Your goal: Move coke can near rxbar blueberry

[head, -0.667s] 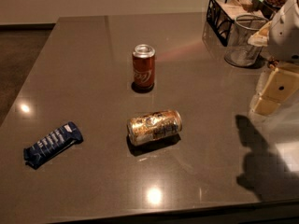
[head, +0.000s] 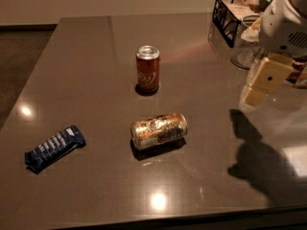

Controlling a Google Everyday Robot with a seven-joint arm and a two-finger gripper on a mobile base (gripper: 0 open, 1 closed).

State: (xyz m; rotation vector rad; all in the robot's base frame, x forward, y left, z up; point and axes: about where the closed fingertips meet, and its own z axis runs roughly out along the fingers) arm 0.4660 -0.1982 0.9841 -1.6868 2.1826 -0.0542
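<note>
The coke can [head: 147, 74], red with white script and a silver top, stands upright near the middle of the dark table [head: 96, 186]. The rxbar blueberry [head: 53, 148], a flat navy wrapper with white text, lies at the front left. My gripper [head: 261, 82] hangs above the table at the right edge of the view, well to the right of the coke can and far from the bar. It holds nothing that I can see. Its shadow falls on the table below it.
A gold-and-brown patterned can [head: 159, 131] lies on its side between the coke can and the front edge. A black wire basket [head: 230, 11] and a clear glass [head: 244, 47] stand at the back right. The table's front edge runs along the bottom.
My gripper has shifted slightly left and toward the table's middle. The cans and the bar have not moved.
</note>
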